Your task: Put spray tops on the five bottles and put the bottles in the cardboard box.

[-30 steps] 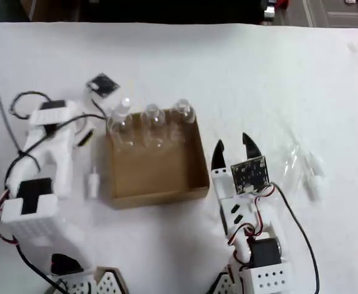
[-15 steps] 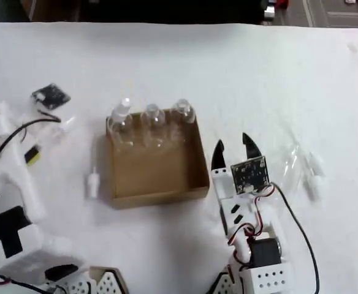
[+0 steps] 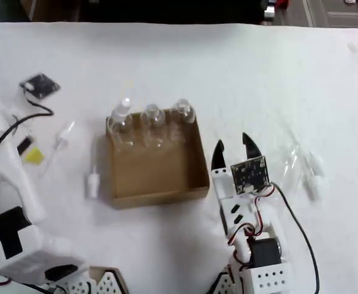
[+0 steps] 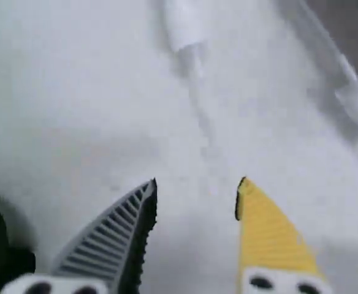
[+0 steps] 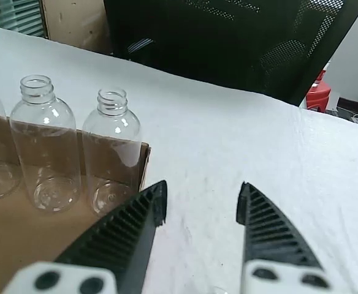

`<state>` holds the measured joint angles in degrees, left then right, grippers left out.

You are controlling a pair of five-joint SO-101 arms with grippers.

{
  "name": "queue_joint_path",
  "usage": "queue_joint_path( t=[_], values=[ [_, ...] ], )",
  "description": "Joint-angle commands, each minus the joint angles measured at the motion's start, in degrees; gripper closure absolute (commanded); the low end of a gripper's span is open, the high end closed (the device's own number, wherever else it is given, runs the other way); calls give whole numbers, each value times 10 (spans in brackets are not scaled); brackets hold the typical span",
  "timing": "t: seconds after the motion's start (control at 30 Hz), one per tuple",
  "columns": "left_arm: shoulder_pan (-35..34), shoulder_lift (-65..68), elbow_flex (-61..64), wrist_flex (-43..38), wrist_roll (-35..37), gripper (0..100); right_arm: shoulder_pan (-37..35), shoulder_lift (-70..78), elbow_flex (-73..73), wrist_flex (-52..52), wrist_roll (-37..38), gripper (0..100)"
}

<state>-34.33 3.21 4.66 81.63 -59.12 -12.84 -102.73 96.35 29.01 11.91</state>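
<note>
The cardboard box (image 3: 157,177) sits mid-table with three clear bottles standing along its far wall. The left bottle (image 3: 121,122) carries a white top, while the middle bottle (image 3: 152,124) (image 5: 44,144) and the right bottle (image 3: 182,117) (image 5: 113,153) are open-necked. My left gripper (image 3: 29,151) (image 4: 196,196) is open, low over the table left of the box. A spray top with a long tube (image 3: 62,136) (image 4: 188,37) lies just beyond its fingertips. A second spray top (image 3: 93,182) lies beside the box's left wall. My right gripper (image 3: 231,149) (image 5: 200,205) stands open right of the box.
At the right lie a clear bottle (image 3: 294,158) and white spray tops (image 3: 316,174). A small black board (image 3: 38,86) on the left arm hangs at the far left. The white table's back edge meets a dark chair (image 5: 228,43).
My left arm has swung left, away from the box's left bottle. A spray top with its tube now lies on the table beside it. The right arm has not moved.
</note>
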Motion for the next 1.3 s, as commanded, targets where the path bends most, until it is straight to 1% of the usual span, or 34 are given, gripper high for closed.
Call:
queue_joint_path(
  t=[0.0,0.07,0.17,0.27,0.4,0.6,0.77,0.93,1.07,1.27],
  values=[
    [74,-26,-45,-71,156,797,3,-4,4,-14,7,832],
    [117,-22,-40,-103,189,797,3,-4,4,-14,7,832],
    [182,13,-34,-125,193,797,4,-4,4,-14,7,832],
    [216,74,-51,-124,199,803,4,-4,4,-14,7,832],
    [206,174,-127,-116,248,829,4,-4,4,-14,7,832],
    [188,301,-288,-35,251,827,4,-5,4,-15,7,832],
    [167,355,-396,33,251,827,4,-5,4,-15,7,832],
    [141,402,-432,40,251,823,3,-5,4,-15,7,832],
    [145,435,-435,41,251,823,2,-5,4,-15,7,832],
    [148,445,-437,37,249,828,3,-5,4,-15,7,832]
  ],
)
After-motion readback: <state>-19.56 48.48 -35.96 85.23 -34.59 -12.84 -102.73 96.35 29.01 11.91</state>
